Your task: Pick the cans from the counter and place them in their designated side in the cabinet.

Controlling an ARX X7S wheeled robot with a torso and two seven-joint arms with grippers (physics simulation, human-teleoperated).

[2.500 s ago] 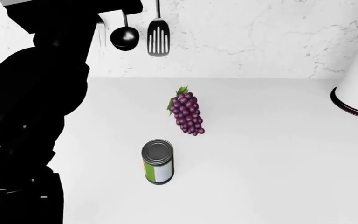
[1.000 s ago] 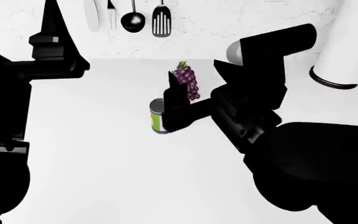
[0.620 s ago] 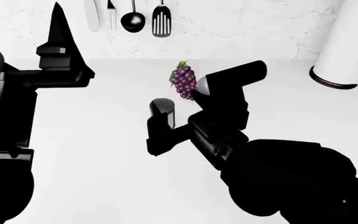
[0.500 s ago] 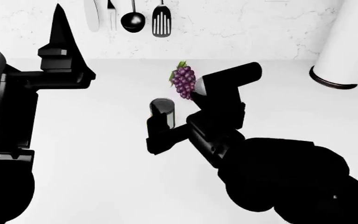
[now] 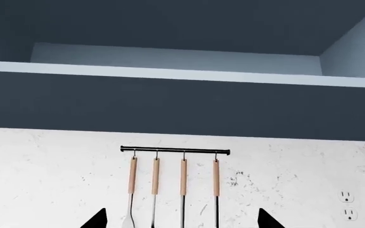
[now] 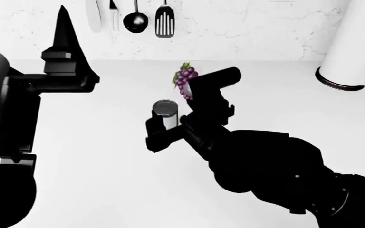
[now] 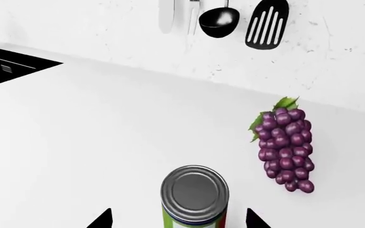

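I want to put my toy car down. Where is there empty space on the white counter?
The smooth white countertop is bare between the left pincer and the grey-topped green-labelled can, and again toward the black sink. It is crowded around the can: the right pincer is just short of it, open, with the purple grape bunch close beside.

One can (image 7: 195,197), one grape bunch (image 7: 284,143), four hanging utensils (image 5: 182,185).

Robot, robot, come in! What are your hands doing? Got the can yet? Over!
Right gripper open, just short of the can, not gripping. Left gripper open, raised, empty. Can upright on counter. Grapes beside it, apart.
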